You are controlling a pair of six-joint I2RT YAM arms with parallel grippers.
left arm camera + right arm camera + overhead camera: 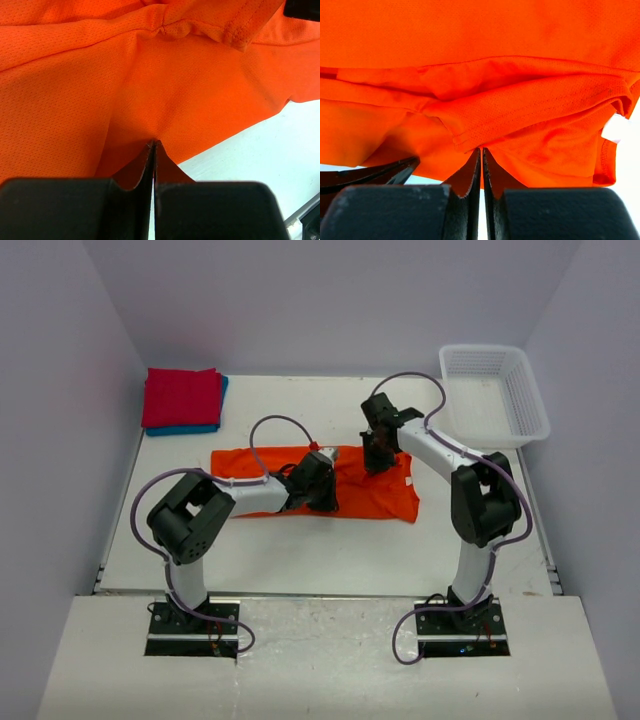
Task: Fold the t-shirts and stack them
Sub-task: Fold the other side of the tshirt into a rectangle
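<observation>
The orange tee (pixel 390 498) lies spread lengthwise across the middle of the desk (pixel 300 560), rumpled along its far edge and already doubled over on itself. Both arms reach onto it from the near side.

The left end effector (pixel 325 490) sits low on the tee's middle, near its front edge. In the left wrist view its fingers (pixel 135 175) are pressed flat together at the tip (pixel 153 145), and the orange tee (pixel 175 90) puckers up into that tip with creases running away from it, so a pinch of cloth is held. Bare desk (pixel 260 150) shows to the right of the cloth's edge.

The right end effector (pixel 374 458) points down at the tee, right of centre. In the right wrist view its tip (pixel 481 150) shows only a thin slit between the fingers (pixel 465 172); a folded hem of the orange tee (pixel 470 30) comes down to meet them and seems to be nipped there, though the cloth hides the contact itself.

In the far left corner the red tee (pixel 182 397) lies folded square on top of the blue tee (pixel 190 429), which peeks out along its near and right sides. The basket (pixel 525 390) stands in the far right corner, well apart from all three tees.
</observation>
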